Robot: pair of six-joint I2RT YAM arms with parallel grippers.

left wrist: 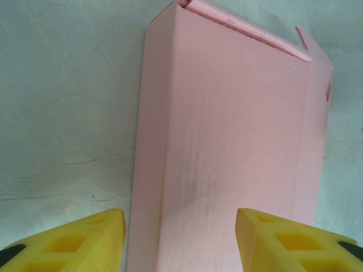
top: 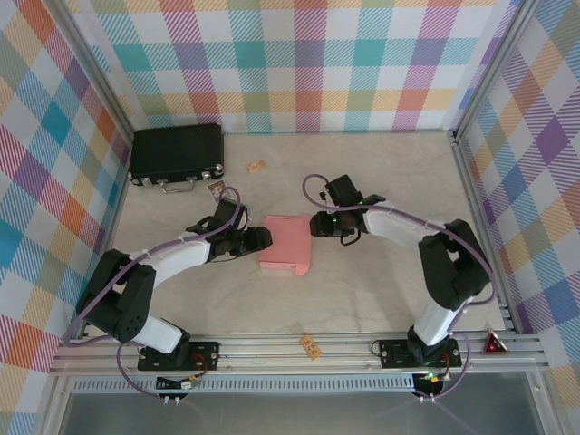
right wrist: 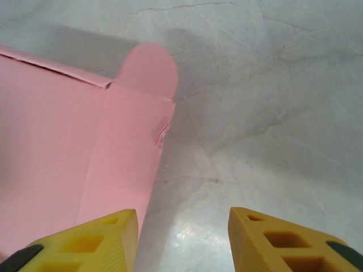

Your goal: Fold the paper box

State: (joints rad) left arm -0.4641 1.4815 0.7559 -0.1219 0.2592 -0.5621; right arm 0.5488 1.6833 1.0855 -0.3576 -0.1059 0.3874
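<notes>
The salmon-pink paper box (top: 285, 243) lies flat-sided in the middle of the table, folded into a shallow rectangular shape. My left gripper (top: 264, 237) sits at its left edge, open; in the left wrist view the box (left wrist: 227, 141) spans the gap between the yellow fingers (left wrist: 85, 238). My right gripper (top: 316, 225) hovers at the box's upper right corner, open. In the right wrist view the box (right wrist: 68, 147) with a rounded tab (right wrist: 147, 71) lies left of the fingers (right wrist: 283, 238), bare table between them.
A black hard case (top: 177, 154) lies at the back left. Small tan tags rest near the case (top: 256, 166) and on the front rail (top: 311, 346). Plaid walls close in the table on three sides.
</notes>
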